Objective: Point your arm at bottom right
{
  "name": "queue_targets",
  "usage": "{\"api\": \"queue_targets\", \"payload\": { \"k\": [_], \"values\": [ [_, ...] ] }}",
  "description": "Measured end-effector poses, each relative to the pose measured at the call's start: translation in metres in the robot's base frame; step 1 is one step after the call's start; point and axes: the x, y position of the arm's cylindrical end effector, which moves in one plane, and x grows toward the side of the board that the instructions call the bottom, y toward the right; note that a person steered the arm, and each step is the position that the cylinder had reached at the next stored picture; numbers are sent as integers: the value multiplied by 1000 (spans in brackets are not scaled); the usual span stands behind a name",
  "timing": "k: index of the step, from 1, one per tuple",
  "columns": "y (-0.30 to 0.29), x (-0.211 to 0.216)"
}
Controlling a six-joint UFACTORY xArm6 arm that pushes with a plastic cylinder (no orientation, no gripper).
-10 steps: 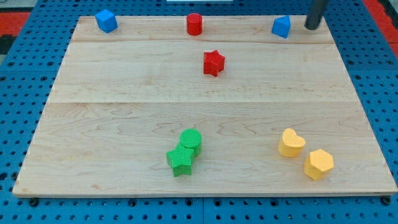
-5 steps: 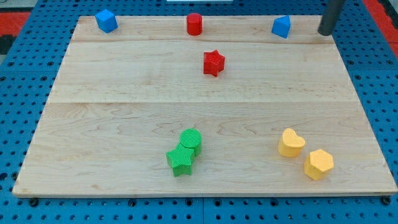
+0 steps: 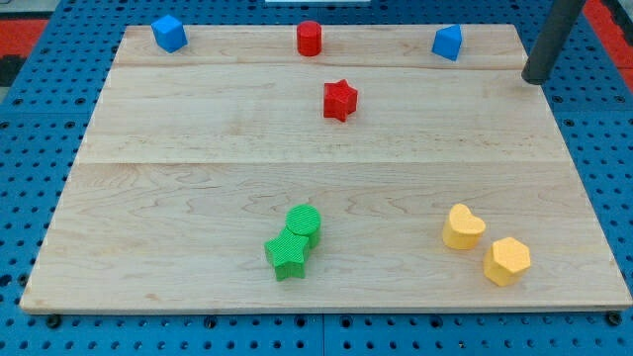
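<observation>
My tip (image 3: 535,78) is at the board's right edge near the view's top right, to the right of and slightly below the blue block (image 3: 447,43). The yellow heart-shaped block (image 3: 462,226) and the yellow hexagonal block (image 3: 506,261) sit near the board's bottom right, far below my tip. The rod rises out of the view's top.
A blue cube (image 3: 169,33) sits at the top left and a red cylinder (image 3: 310,38) at the top middle. A red star (image 3: 339,100) lies below it. A green cylinder (image 3: 304,222) touches a green star (image 3: 287,255) at the bottom middle. The wooden board (image 3: 198,178) lies on a blue pegboard.
My tip has moved toward the view's right and downward, from beside the blue block at the top edge to the board's right edge.
</observation>
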Motion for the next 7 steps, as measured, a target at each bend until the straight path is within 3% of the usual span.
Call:
{"api": "queue_targets", "payload": {
  "k": [2, 3, 4, 5, 6, 7],
  "values": [
    [-145, 19],
    [-168, 17],
    [-189, 44],
    [-138, 120],
    [-21, 163],
    [-10, 242]
  ]
}}
